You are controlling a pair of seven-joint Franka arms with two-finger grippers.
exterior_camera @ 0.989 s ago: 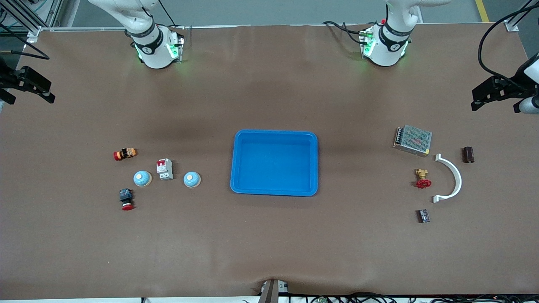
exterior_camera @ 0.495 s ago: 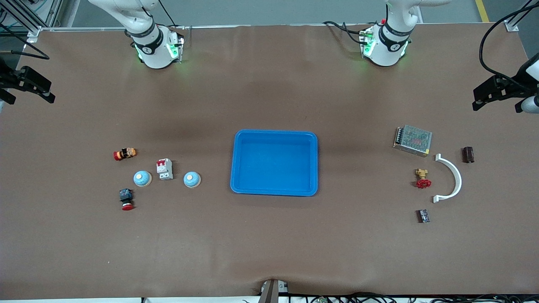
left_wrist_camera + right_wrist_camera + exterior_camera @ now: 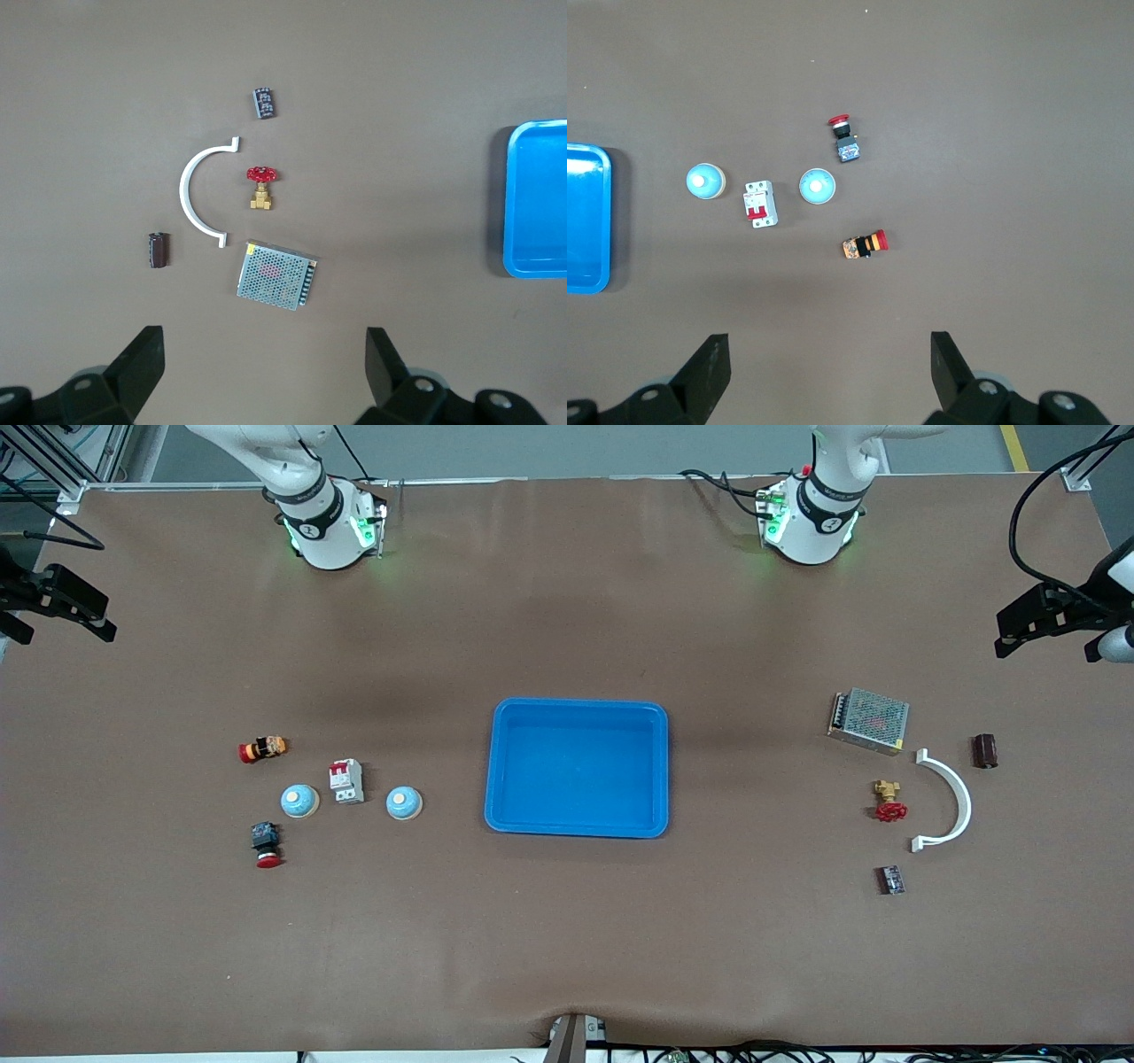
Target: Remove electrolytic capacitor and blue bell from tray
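The capacitor [image 3: 984, 750], a dark brown cylinder, lies at the left arm's end of the table beside a white arc [image 3: 952, 802]; the left wrist view shows it too [image 3: 158, 250]. Two light-blue bells [image 3: 299, 801] [image 3: 404, 803] sit at the right arm's end, one on each side of a circuit breaker [image 3: 346, 781]; the right wrist view also shows both bells [image 3: 817, 186] [image 3: 705, 181]. My left gripper [image 3: 1042, 636] [image 3: 264, 354] hangs open, high over the table's edge at its own end. My right gripper [image 3: 62, 627] [image 3: 830, 354] hangs open and empty, high over its end.
A blue tray [image 3: 496, 779] sits mid-table. Near the capacitor are a mesh power supply [image 3: 869, 720], a red-handled valve [image 3: 889, 801] and a small dark module [image 3: 890, 880]. By the bells lie an orange-red button [image 3: 262, 749] and a red-capped push button [image 3: 266, 844].
The left gripper has stayed still at the table's edge. The right gripper and everything on the table are as they were.
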